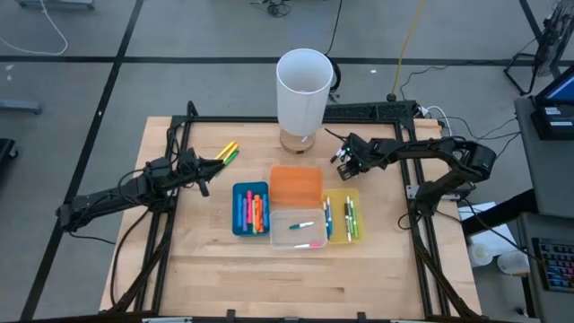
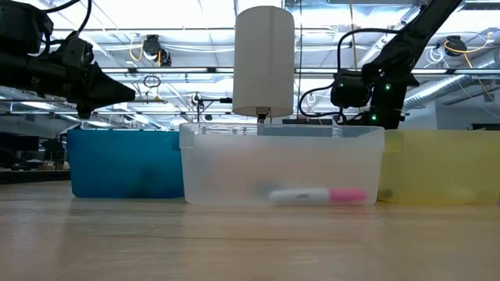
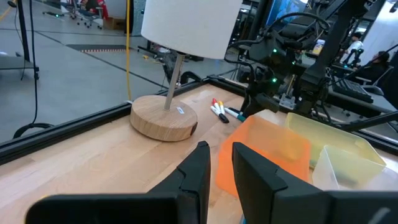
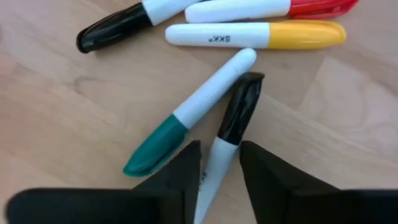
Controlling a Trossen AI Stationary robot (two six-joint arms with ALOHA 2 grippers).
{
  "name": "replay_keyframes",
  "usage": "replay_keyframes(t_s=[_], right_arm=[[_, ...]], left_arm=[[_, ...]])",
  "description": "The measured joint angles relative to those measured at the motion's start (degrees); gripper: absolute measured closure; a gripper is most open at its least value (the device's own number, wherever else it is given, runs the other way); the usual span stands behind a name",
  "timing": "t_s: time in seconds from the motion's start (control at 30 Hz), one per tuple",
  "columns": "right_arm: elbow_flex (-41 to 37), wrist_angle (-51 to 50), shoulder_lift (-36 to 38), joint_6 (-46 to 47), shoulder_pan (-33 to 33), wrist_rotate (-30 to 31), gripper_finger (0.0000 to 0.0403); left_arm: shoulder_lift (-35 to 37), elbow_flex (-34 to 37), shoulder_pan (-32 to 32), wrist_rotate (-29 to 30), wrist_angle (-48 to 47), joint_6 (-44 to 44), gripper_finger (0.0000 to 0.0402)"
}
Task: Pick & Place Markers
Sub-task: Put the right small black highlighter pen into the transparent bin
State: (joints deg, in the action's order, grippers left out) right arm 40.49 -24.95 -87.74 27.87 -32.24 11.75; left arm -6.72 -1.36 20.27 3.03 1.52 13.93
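Observation:
Several markers lie flat on the wood beside the lamp base: black-capped [image 4: 118,22], red-capped [image 4: 267,7], yellow-capped [image 4: 255,34], green-capped [image 4: 186,115] and a second black-capped one [image 4: 239,109]. My right gripper [image 4: 219,149] [image 1: 343,161] points steeply down over them, open, one finger on either side of that second marker's white barrel. Three more markers [image 1: 227,152], two yellow and one green, lie at the far left, just ahead of my left gripper [image 1: 210,170] [image 3: 221,152]. It is level, with a narrow gap and nothing between its fingers. My right gripper comes from above with its fingers across the white barrel [image 4: 214,165] of the black-capped marker, which lies flat on the table. One finger's [image 4: 186,171] edge is right at the barrel. A gap shows at the other finger. Whether it touches, I cannot tell.
A white lamp [image 1: 303,90] on a round wooden base [image 3: 163,117] stands at the table's far middle. Blue [image 1: 239,193], orange [image 1: 296,184], clear [image 1: 287,240] and yellow [image 1: 339,235] bins sit mid-table, all but the orange one with markers inside; a pink-capped one [image 2: 316,195] lies in the clear bin.

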Motion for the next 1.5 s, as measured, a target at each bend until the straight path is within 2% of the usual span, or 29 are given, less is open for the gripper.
replay_keyframes(t_s=[0.3, 0.53, 0.83, 1.07, 1.23, 1.33, 1.5], right_arm=[[0.0, 0.3, 0.0, -2.2, -0.2, -0.1, 0.0381], [-0.2, 1.0, 3.1, -3.6, -0.2, 0.5, 0.0381], [-0.4, 2.8, 12.9, -8.4, 2.4, 0.3, 0.0382], [-0.3, 11.0, 18.0, -16.1, 10.2, -0.3, 0.0382], [-0.2, 20.7, 18.6, -19.5, 17.4, -11.6, 0.0382], [0.9, 23.1, 18.2, -19.1, 22.9, -17.2, 0.0382], [6.9, 18.6, 15.1, -21.3, 33.7, -17.9, 0.0382]], left_arm=[[0.0, 0.0, 0.0, 0.0, 0.0, 0.0, 0.033], [0.0, 0.0, 0.0, 0.0, 0.0, 0.0, 0.033], [0.0, 0.0, 0.0, 0.0, 0.0, 0.0, 0.033], [0.0, 0.0, 0.0, 0.0, 0.0, 0.0, 0.033], [0.0, 0.0, 0.0, 0.0, 0.0, 0.0, 0.033], [0.0, 0.0, 0.0, 0.0, 0.0, 0.0, 0.033], [0.0, 0.0, 0.0, 0.0, 0.0, 0.0, 0.033]])
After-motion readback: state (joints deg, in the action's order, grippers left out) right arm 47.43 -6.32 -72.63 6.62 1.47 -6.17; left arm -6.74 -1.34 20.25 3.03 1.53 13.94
